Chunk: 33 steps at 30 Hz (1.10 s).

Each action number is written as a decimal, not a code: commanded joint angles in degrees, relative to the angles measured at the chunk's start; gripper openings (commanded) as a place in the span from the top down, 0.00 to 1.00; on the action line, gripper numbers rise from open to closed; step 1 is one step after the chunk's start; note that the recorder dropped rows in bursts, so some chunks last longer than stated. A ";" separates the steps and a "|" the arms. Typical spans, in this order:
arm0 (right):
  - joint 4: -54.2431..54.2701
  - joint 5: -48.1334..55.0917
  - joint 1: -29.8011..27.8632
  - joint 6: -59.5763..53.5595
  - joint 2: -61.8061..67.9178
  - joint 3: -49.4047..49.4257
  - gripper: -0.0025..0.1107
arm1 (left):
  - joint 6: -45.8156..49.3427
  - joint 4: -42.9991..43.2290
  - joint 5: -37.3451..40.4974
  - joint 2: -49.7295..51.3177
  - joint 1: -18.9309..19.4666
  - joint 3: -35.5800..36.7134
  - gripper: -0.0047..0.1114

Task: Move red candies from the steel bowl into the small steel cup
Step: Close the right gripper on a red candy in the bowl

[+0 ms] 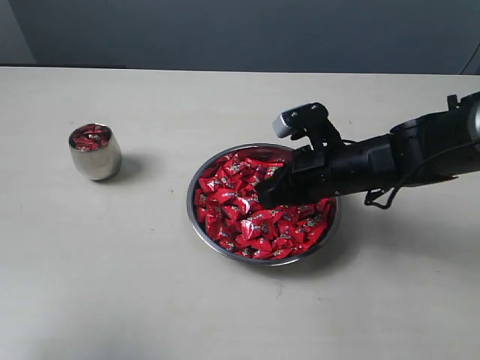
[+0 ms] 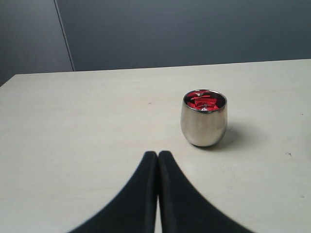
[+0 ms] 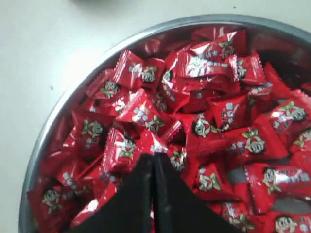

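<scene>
Now we have the right claw [image 1: 264, 199] down in the bowl [image 1: 190, 214], its fingers pressed together and their tips among the red candies [image 1: 238, 219], probably to pluck one out; we cannot tell whether a wrapper is caught between them. The bowl sits near the middle of the worktop [image 1: 112, 292], heaped with candies. The small cup [image 1: 95, 159] stands well apart toward the left edge, with some candies inside. Our left claw [image 2: 158, 154] hangs over the worktop facing the cup, pressed together and empty.

One steel bowl [image 1: 190, 204], one small steel cup [image 1: 95, 162], dozens of red candies [image 1: 234, 204], too many to count exactly.
</scene>
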 commanded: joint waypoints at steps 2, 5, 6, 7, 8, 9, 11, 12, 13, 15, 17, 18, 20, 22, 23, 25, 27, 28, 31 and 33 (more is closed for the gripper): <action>0.45 -0.09 0.20 9.01 1.30 -5.04 0.98 | -0.13 -0.13 -0.09 -0.26 0.03 0.22 0.96; -2.51 -0.32 0.20 13.57 1.79 -7.02 0.98 | -0.13 -0.13 -0.09 -0.26 0.03 0.22 0.96; -4.08 -0.76 0.20 15.03 1.94 -7.66 0.98 | -0.13 -0.13 -0.09 -0.26 0.03 0.22 0.96; -5.44 -1.38 0.20 16.27 2.08 -8.12 0.98 | -0.13 -0.13 -0.09 -0.26 0.03 0.22 0.96; -6.58 -2.10 0.20 17.35 2.18 -8.65 0.98 | -0.13 -0.13 -0.09 -0.26 0.03 0.22 0.96; -8.06 -2.69 0.20 18.20 2.18 -8.88 0.98 | -0.13 -0.13 -0.09 -0.26 0.03 0.22 0.96; -10.72 -3.68 0.20 20.01 2.18 -9.57 0.98 | -0.13 -0.13 -0.09 -0.26 0.03 0.22 0.96; -12.39 -3.68 0.20 21.25 2.22 -9.89 0.98 | -0.13 -0.13 -0.09 -0.26 0.03 0.22 0.96; -13.60 -3.68 0.20 22.53 2.31 -10.16 0.98 | -0.13 -0.13 -0.09 -0.26 0.03 0.22 0.96; -16.15 -3.46 0.20 25.37 2.59 -10.55 0.98 | -0.13 -0.13 -0.09 -0.26 0.03 0.22 0.96; -18.91 -3.37 0.20 27.94 3.09 -10.87 0.98 | -0.13 -0.13 -0.09 -0.26 0.03 0.22 0.96; -19.72 -3.32 0.20 29.06 3.42 -10.90 0.98 | -0.13 -0.13 -0.09 -0.26 0.03 0.22 0.96; -20.97 -3.05 0.20 30.00 3.94 -10.90 0.98 | -0.13 -0.13 -0.09 -0.26 0.03 0.22 0.96; -21.73 -2.74 0.20 30.78 4.41 -10.90 0.98 | -0.13 -0.13 -0.09 -0.26 0.03 0.22 0.96; -21.62 -2.74 0.20 30.78 4.65 -10.90 0.98 | -0.13 -0.13 -0.09 -0.26 0.03 0.22 0.96; -21.62 -2.66 0.20 30.78 4.90 -10.90 0.98 | -0.13 -0.13 -0.09 -0.26 0.03 0.22 0.96; -21.88 -2.60 0.20 30.78 4.89 -10.90 0.98 | -0.13 -0.13 -0.09 -0.26 0.03 0.22 0.96; -21.88 -1.99 0.20 30.78 4.89 -10.90 0.96 | -0.13 -0.13 -0.09 -0.26 0.03 0.22 0.96; -22.95 -0.16 0.20 32.23 4.89 -10.90 0.79 | -0.13 -0.13 -0.09 -0.26 0.03 0.22 0.96; -23.22 -0.18 0.20 34.12 4.89 -10.90 0.66 | -0.13 -0.13 -0.09 -0.26 0.03 0.22 0.96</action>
